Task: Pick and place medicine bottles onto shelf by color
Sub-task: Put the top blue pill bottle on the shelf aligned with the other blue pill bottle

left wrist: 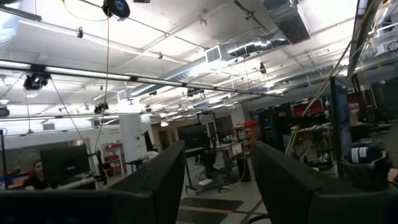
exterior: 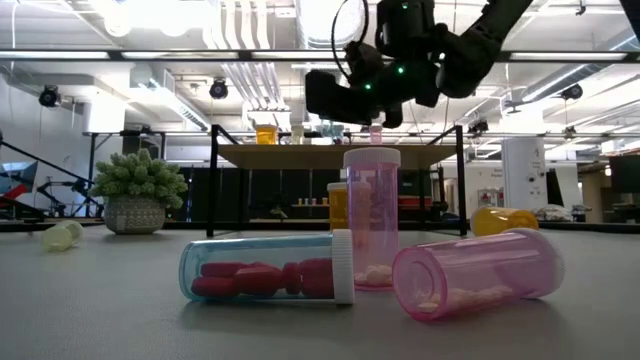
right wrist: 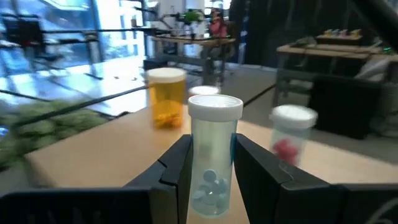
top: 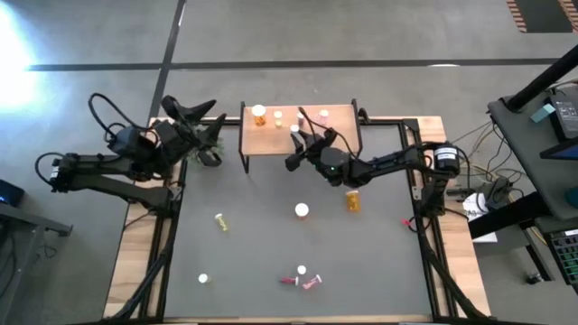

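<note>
your right gripper (top: 296, 144) sits at upper centre of the high view, over the front edge of the shelf (top: 339, 120), and its fingers (right wrist: 177, 168) are pinching a clear bottle (right wrist: 211, 158) with a white cap and pale pills at its bottom. in the right wrist view that bottle stands upright between the two dark fingers, at centre frame. behind it on the shelf board you can see an orange bottle (right wrist: 165, 96) at upper left of centre, a small white-capped bottle (right wrist: 204, 91) just beside it, and a pink-red bottle (right wrist: 291, 134) at right.

your left gripper (top: 214, 122) waits at upper left of the high view, off the shelf's left end near the green plant (exterior: 138, 190). its fingers (left wrist: 155, 186) stand spread apart with nothing between them, pointing out into the room.

on the grey table (top: 253, 271) you have more bottles left: an orange one (top: 352, 199) lying right of centre, a white-capped one (top: 302, 210) at centre, a yellowish one (top: 220, 221) left of centre, a small one (top: 203, 279) at lower left, and a cluster of pink ones (top: 303, 278) at bottom centre. in the low view that cluster fills the foreground: a bottle with red pills (exterior: 268, 268) lying on its side, a pink bottle (exterior: 372, 215) standing upright behind it, and another pink bottle (exterior: 475, 272) lying at right.
</note>
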